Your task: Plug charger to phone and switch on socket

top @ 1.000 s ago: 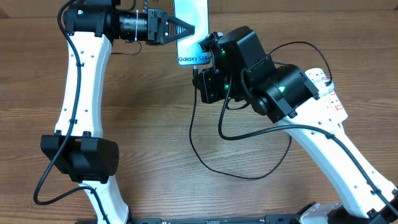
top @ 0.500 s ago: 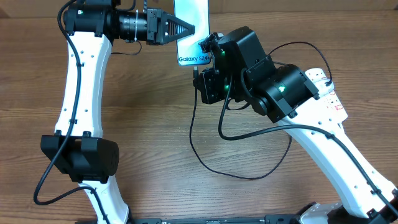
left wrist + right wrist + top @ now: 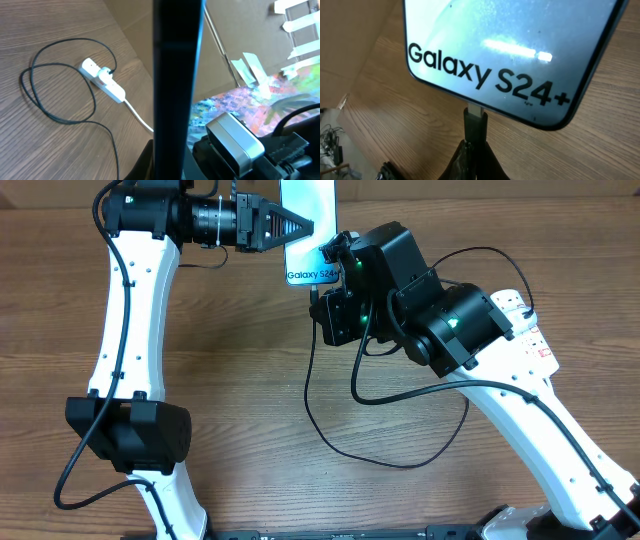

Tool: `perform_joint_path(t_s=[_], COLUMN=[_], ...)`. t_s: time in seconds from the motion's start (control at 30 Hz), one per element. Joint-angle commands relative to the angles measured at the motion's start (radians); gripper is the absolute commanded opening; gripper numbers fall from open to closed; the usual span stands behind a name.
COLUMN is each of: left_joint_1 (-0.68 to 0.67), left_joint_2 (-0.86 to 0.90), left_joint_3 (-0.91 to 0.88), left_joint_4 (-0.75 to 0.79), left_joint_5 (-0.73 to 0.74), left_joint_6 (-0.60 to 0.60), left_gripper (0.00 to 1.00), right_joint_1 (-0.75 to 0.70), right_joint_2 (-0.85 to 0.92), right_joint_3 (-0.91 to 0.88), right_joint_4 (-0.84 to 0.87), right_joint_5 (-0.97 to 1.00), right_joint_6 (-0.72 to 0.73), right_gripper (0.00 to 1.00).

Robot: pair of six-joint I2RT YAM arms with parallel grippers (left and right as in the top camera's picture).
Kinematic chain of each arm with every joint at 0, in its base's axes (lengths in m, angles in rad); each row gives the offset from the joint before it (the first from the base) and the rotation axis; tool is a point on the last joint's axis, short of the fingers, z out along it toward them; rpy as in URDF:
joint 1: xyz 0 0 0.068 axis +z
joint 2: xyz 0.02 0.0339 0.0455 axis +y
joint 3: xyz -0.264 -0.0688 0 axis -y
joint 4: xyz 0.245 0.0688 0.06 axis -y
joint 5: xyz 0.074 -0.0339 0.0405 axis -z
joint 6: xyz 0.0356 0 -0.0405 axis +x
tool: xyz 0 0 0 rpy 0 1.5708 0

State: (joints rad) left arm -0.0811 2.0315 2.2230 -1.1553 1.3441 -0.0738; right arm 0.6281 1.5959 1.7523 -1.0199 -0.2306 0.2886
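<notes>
The phone, its lit screen reading "Galaxy S24+", is held off the table at the back by my left gripper, which is shut on its side. In the left wrist view the phone stands edge-on between the fingers. My right gripper is shut on the charger's connector tip, which meets the middle of the phone's bottom edge. The black cable loops over the table. The white socket strip lies far off with a white plug in it.
In the overhead view the socket strip lies at the right, partly under my right arm. The strip's thick white cord runs toward the table's right edge. A cardboard wall with taped strips stands behind the table.
</notes>
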Motion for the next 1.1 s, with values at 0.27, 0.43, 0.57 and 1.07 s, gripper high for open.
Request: perform_joint_path(t_s=[0.27,0.43,0.57,1.07], left_joint_1=[0.002,0.002,0.002,0.002], left_joint_2=[-0.003,-0.003,-0.003,-0.003], left_joint_3=[0.011,0.011,0.011,0.011], left_joint_4=[0.007,0.007,0.007,0.007], left_joint_5=[0.073,0.060,0.059,0.065], left_joint_6=[0.042,0.045,0.052,0.056], left_gripper=[0.04,0.04,0.04,0.04], right_joint_1=[-0.002,-0.002,-0.002,-0.002], right_joint_2=[-0.018,-0.018,-0.018,-0.018], right_joint_3=[0.031,0.031,0.031,0.031], right_joint_4=[0.007,0.005,0.005,0.011], right_joint_5=[0.006,0.006,0.006,0.006], right_joint_6=[0.018,0.018,0.018,0.018], right_gripper=[0.04,0.04,0.04,0.04])
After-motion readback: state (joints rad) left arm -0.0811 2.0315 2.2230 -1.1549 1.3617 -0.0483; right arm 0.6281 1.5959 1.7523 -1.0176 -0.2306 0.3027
